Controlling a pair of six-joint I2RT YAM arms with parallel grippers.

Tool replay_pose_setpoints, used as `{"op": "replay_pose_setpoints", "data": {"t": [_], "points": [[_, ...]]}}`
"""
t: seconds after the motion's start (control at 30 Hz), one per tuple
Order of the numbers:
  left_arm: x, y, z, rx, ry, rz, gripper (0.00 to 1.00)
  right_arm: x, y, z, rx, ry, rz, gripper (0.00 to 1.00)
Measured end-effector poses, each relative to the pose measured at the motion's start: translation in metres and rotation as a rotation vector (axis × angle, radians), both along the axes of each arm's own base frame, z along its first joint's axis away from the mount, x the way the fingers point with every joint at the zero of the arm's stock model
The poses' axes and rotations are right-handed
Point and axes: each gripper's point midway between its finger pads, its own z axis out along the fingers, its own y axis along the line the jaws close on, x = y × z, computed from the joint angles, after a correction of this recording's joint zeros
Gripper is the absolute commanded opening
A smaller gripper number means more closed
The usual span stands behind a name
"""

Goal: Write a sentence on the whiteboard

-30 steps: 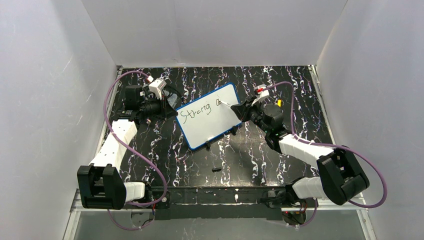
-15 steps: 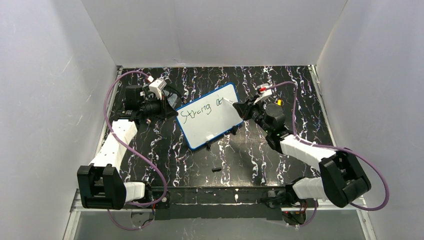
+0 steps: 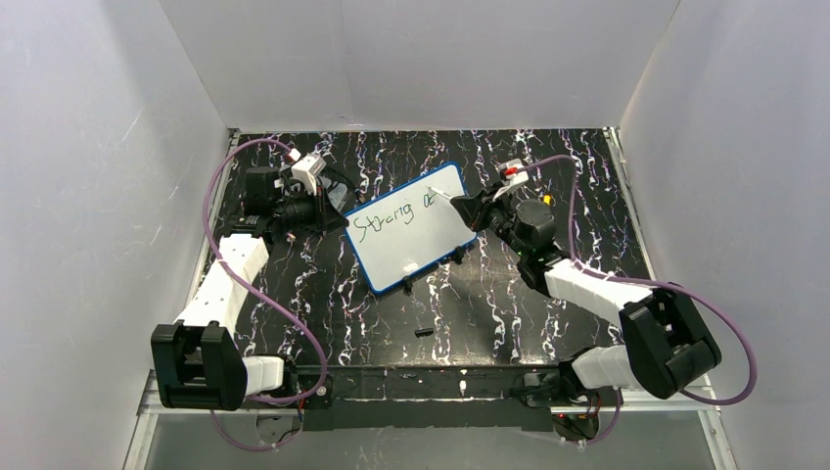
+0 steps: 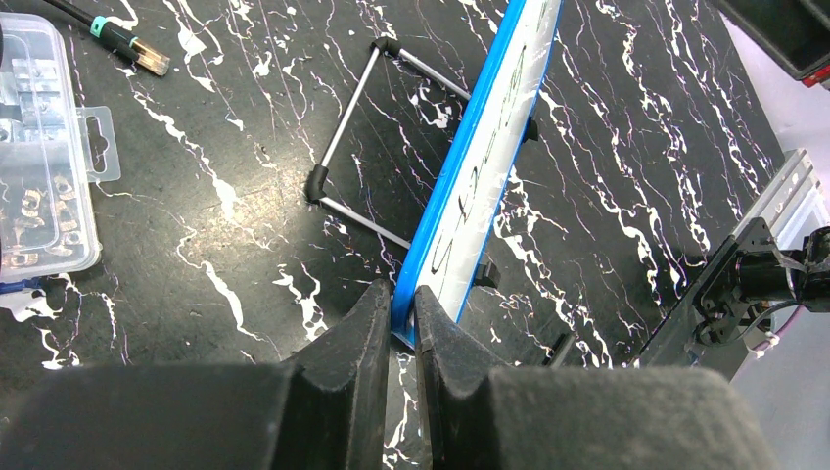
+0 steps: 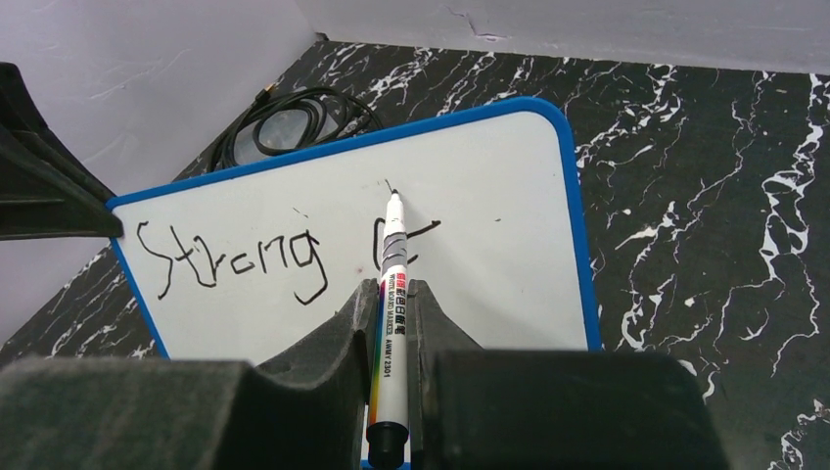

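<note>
The whiteboard (image 3: 409, 227) with a blue rim stands tilted on a wire stand at the table's middle; it also shows in the right wrist view (image 5: 470, 225) and edge-on in the left wrist view (image 4: 489, 166). The sentence (image 5: 230, 257) reads "Strong" plus a partly drawn "a" in one line. My left gripper (image 4: 401, 299) is shut on the board's upper left corner. My right gripper (image 5: 391, 294) is shut on a white marker (image 5: 390, 323), whose tip sits at the board just above the last letter.
A clear plastic parts box (image 4: 39, 166) lies at the left of the left wrist view. A coiled black cable (image 5: 294, 122) lies behind the board. A small dark piece (image 3: 422, 333) lies on the marbled table near the front. White walls enclose the table.
The right gripper has shifted slightly up and left along the board with the marker. More strokes have been added after "Strong". The left arm and the board have not moved.
</note>
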Motion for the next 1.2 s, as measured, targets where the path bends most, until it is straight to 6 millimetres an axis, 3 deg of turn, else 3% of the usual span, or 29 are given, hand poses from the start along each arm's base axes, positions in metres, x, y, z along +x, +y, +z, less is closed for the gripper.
{"op": "replay_pose_setpoints", "data": {"t": [0.4, 0.83, 1.2], "points": [[0.0, 0.0, 0.0, 0.0, 0.0, 0.0, 0.0, 0.001, -0.002, -0.012, -0.016, 0.026, -0.016, 0.01], [0.0, 0.0, 0.0, 0.0, 0.0, 0.0, 0.0, -0.016, -0.014, -0.044, -0.04, 0.089, -0.026, 0.01], [0.0, 0.0, 0.0, 0.0, 0.0, 0.0, 0.0, -0.018, -0.016, -0.047, -0.047, 0.098, -0.038, 0.01]]}}
